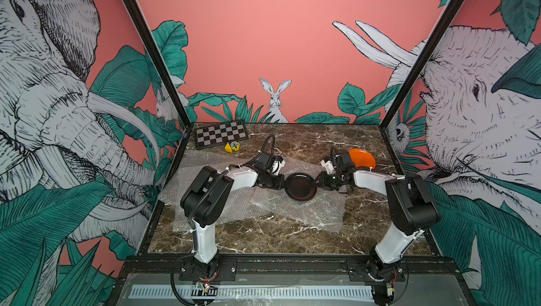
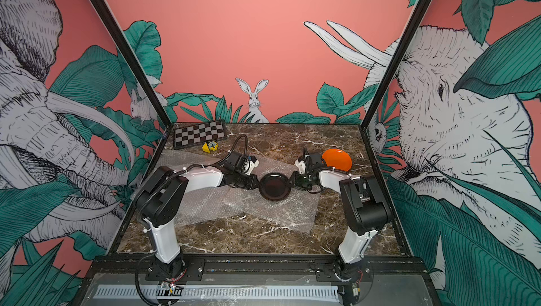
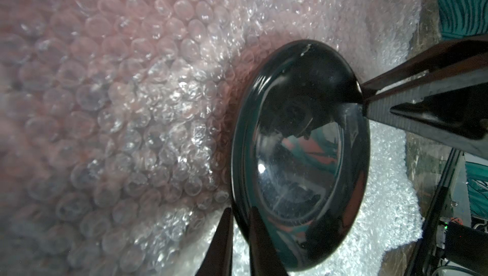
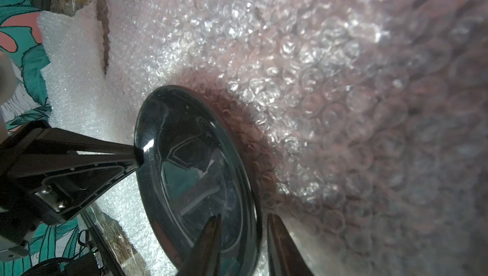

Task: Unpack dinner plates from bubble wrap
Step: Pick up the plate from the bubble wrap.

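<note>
Left claw (image 1: 283, 183) is on the rim of the black plate (image 1: 301, 186), and the right claw (image 1: 317, 179) has the opposite edge: two arms meeting across one dish in the middle of the tabletop (image 1: 263, 237)!

From the right wrist camera, the left claw's fingers come together to a point, pinched on the glossy rim. Flip to the left wrist camera and it's the same story for the right claw, fingers closed tight on the edge of the plate. Each claw's own camera shows one finger over the face of the dish and one behind it, with the rim sandwiched between.

The plate is face up over a sheet of bubble wrap (image 1: 292, 216), which is spread open and flat. Whether the plate rests on the sheet or hangs just clear, I can't tell. More sheets overlap off to the left, under the left arm.

Behind the right arm, the orange plate (image 1: 361, 158) is out on the tabletop, unwrapped and partly hidden by the wrist. In the far left corner lies a checkered board (image 1: 221, 136), with a small yellow object (image 1: 232, 147) just beside it.
</note>
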Controlling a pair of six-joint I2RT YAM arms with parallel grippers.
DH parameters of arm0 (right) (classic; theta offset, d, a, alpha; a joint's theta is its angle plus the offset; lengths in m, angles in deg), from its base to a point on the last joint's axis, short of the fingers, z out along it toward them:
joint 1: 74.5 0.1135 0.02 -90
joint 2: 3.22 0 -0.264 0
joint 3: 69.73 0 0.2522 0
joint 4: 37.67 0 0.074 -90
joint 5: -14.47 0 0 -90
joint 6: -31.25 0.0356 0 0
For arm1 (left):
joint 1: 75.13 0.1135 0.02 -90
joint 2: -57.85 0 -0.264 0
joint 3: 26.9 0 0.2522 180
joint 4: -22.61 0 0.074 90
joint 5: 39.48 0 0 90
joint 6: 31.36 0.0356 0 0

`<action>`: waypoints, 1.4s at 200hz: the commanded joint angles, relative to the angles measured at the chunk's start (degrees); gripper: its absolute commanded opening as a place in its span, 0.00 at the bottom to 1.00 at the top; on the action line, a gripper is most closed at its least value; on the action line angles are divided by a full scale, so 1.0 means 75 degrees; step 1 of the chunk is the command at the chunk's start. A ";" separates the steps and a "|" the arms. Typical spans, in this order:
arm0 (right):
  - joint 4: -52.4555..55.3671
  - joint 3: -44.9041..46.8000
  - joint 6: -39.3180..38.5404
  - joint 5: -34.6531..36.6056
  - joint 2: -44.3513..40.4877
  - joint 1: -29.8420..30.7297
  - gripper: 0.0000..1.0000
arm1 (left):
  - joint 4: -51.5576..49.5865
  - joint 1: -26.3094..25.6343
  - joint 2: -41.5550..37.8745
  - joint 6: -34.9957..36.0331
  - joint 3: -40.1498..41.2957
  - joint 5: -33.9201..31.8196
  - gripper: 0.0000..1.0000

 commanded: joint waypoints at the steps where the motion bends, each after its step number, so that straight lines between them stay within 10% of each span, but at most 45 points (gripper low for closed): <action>1: -0.0237 0.0047 0.0032 -0.0166 0.0102 -0.0061 0.32 | -0.0082 0.0000 -0.0023 0.0040 0.0078 -0.0040 0.15; 108: -0.0634 0.0249 0.0028 -0.0689 0.0485 -0.0131 0.19 | -0.0110 0.0001 0.0017 0.0068 0.0085 -0.0016 0.10; 169: -0.0311 0.0219 -0.0297 -0.0588 0.0480 -0.0208 0.10 | 0.0154 0.0010 -0.0318 -0.0013 0.0229 0.0080 0.27; 280: -0.0163 0.0235 -0.0520 -0.0762 0.0237 -0.0276 0.06 | 0.0954 0.0271 -0.1205 -0.0420 0.1264 -0.1325 0.26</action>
